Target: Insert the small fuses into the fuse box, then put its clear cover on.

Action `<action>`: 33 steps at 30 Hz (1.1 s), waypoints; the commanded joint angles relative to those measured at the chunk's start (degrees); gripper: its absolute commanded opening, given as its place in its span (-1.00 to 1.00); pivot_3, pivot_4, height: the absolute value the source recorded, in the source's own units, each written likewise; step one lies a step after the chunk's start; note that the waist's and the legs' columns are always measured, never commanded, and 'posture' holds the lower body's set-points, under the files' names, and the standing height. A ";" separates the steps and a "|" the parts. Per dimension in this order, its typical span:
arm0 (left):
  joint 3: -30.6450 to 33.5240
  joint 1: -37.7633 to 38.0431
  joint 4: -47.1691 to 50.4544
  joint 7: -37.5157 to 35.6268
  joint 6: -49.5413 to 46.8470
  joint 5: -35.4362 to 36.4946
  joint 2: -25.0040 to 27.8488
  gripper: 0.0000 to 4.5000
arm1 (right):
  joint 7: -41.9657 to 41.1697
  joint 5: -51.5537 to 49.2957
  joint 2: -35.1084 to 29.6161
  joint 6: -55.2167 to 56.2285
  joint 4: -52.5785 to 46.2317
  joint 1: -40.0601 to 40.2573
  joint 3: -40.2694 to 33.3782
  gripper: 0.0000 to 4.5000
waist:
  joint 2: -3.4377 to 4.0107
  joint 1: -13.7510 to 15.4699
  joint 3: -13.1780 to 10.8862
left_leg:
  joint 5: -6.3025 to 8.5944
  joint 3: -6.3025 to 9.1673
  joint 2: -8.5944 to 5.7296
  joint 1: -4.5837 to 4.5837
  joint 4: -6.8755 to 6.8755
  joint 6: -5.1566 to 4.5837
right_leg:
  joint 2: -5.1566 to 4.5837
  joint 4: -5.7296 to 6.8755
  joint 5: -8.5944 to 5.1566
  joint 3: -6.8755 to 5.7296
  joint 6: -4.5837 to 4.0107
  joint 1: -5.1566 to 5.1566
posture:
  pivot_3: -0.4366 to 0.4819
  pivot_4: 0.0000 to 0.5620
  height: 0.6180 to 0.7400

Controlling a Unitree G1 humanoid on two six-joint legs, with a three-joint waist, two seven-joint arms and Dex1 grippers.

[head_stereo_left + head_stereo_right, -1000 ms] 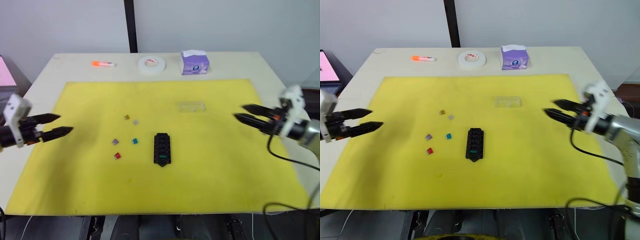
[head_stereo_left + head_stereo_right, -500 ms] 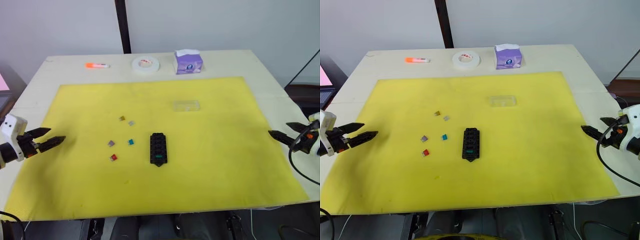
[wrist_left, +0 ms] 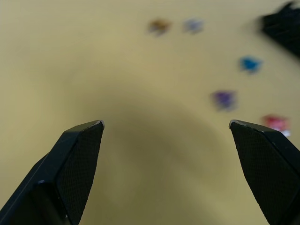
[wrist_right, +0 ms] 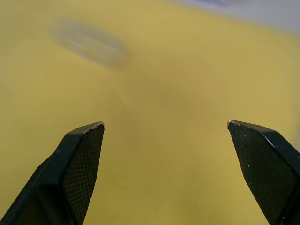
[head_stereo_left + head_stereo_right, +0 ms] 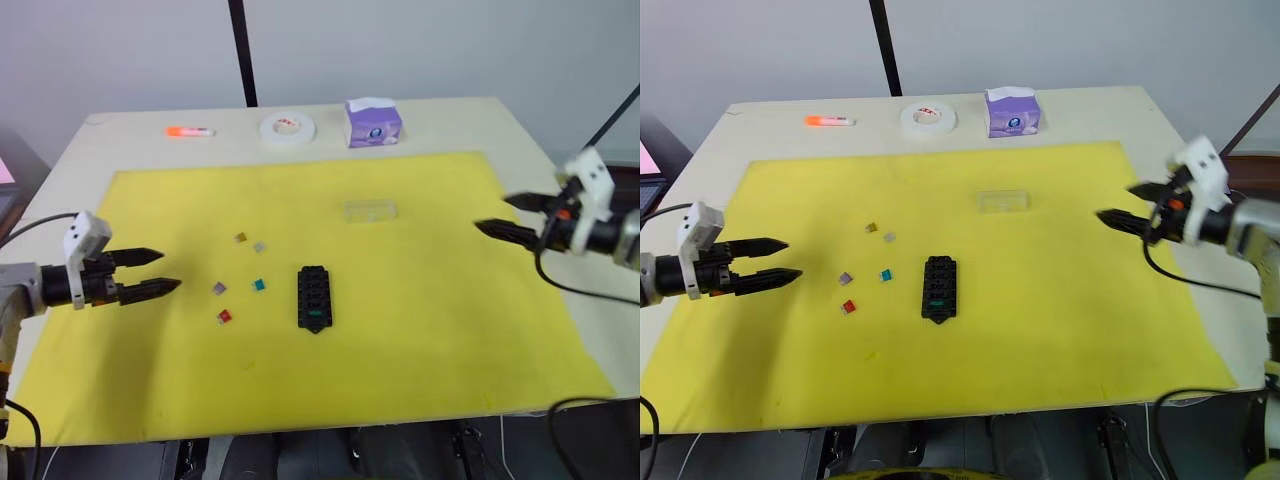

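The black fuse box (image 5: 313, 298) lies at the middle of the yellow mat (image 5: 420, 320) with a green fuse (image 5: 316, 314) in a slot near its pointed end. Left of it lie loose small fuses: amber (image 5: 240, 237), grey (image 5: 259, 246), teal (image 5: 258, 285), purple (image 5: 219, 288) and red (image 5: 225, 316). The clear cover (image 5: 370, 210) lies flat further back. My left gripper (image 5: 162, 270) is open and empty, pointing at the fuses from the left. My right gripper (image 5: 495, 213) is open and empty, right of the cover. The left wrist view shows the purple fuse (image 3: 224, 98) and red fuse (image 3: 276, 123) ahead.
Along the table's far edge stand a white tape roll (image 5: 288, 128), a purple tissue box (image 5: 373, 122) and an orange marker (image 5: 188, 131). The mat covers most of the pale tabletop (image 5: 520, 130).
Since half a second ago both grippers have come in from the mat's side edges toward the middle, still open. The fuses, box and cover lie where they were.
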State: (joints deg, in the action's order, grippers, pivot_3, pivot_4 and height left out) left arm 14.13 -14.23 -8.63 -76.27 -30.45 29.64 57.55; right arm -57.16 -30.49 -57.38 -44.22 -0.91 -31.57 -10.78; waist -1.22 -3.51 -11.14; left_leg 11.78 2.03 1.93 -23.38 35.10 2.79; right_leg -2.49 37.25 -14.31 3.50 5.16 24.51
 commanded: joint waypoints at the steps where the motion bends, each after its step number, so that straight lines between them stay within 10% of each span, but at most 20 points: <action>1: -0.06 3.20 7.74 -2.60 -5.31 3.75 2.10 1.00 | -1.03 -7.54 1.78 -8.32 -12.86 -4.00 4.19 0.99 | -0.01 -0.09 0.00 | 0.02 0.00 0.00 -0.01 0.00 -0.03 | -0.01 0.00 -0.04 0.00 0.06 0.00 | -0.05 -0.47 1.00; 10: -7.06 6.14 11.39 -5.21 -1.60 1.32 0.38 1.00 | 7.64 -13.84 18.02 -17.47 -32.00 -7.71 20.06 0.99 | -0.06 0.42 0.00 | 0.08 -0.03 -0.03 -0.10 0.16 -0.13 | -0.10 -0.03 -0.04 -0.01 -0.01 0.01 | -0.05 -0.47 1.00; 25: -15.14 0.78 5.49 -5.97 0.40 -1.96 -5.78 1.00 | 9.76 -10.77 20.05 -14.45 -33.11 -4.61 24.61 0.99 | -0.12 1.32 0.05 | 0.08 -0.05 -0.05 -0.09 0.22 -0.13 | -0.10 -0.04 -0.02 -0.01 -0.01 -0.03 | -0.05 -0.47 1.00; 33: -17.56 0.72 7.06 -5.77 -3.46 -1.91 -7.12 0.14 | 11.89 -12.49 19.63 -17.17 -33.56 -5.40 22.03 1.00 | -0.12 1.29 0.05 | 0.08 -0.05 -0.06 -0.10 0.25 -0.13 | -0.12 -0.06 -0.02 -0.01 0.00 -0.06 | -0.05 -0.47 1.00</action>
State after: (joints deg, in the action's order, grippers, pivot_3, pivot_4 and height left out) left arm -1.58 -14.14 -2.77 -81.32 -32.63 27.63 50.50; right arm -45.62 -41.92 -37.35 -61.12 -32.45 -36.07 13.20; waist -1.34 -2.22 -11.09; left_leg 11.85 1.98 1.87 -23.47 35.34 2.66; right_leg -2.61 37.19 -14.33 3.49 5.16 24.45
